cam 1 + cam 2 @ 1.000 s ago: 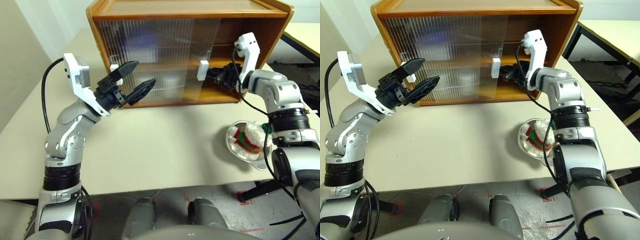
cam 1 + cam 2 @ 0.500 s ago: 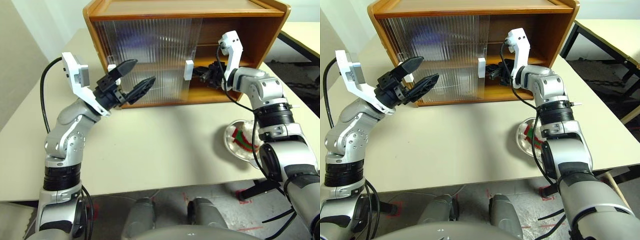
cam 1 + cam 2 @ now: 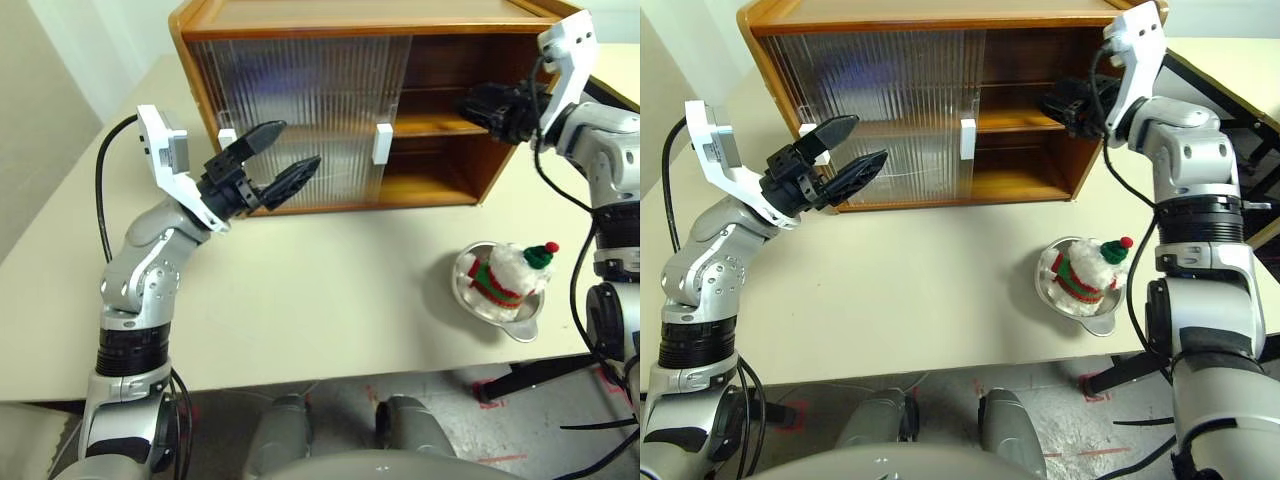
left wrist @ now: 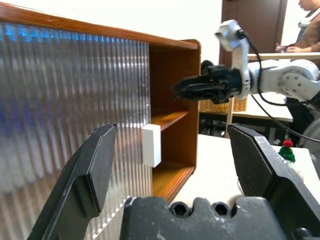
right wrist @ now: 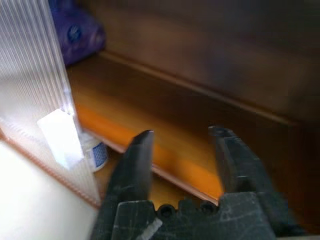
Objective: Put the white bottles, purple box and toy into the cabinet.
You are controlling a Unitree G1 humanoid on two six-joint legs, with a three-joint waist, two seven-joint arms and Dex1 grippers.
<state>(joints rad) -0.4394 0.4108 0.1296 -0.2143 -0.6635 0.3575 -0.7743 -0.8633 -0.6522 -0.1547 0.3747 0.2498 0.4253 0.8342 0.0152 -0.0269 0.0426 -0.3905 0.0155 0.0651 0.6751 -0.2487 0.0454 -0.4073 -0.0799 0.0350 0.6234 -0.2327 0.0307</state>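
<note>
We see plush toy (image 3: 510, 275) in metal bowl (image 3: 470, 296), 5 o'clock of cabinet (image 3: 380, 20); left gripper (image 3: 283, 160) spread wide, empty; right gripper (image 5: 180, 145) parted, empty, before open right bay

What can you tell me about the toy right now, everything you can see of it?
The toy is a small fluffy white plush figure with a red-and-green striped scarf and a green hat topped by a red pompom. It sits in a round silver metal bowl on the pale table, leaning with its hat toward the robot's right, in front of the cabinet's open right side. Nothing but the bowl touches it.
</note>
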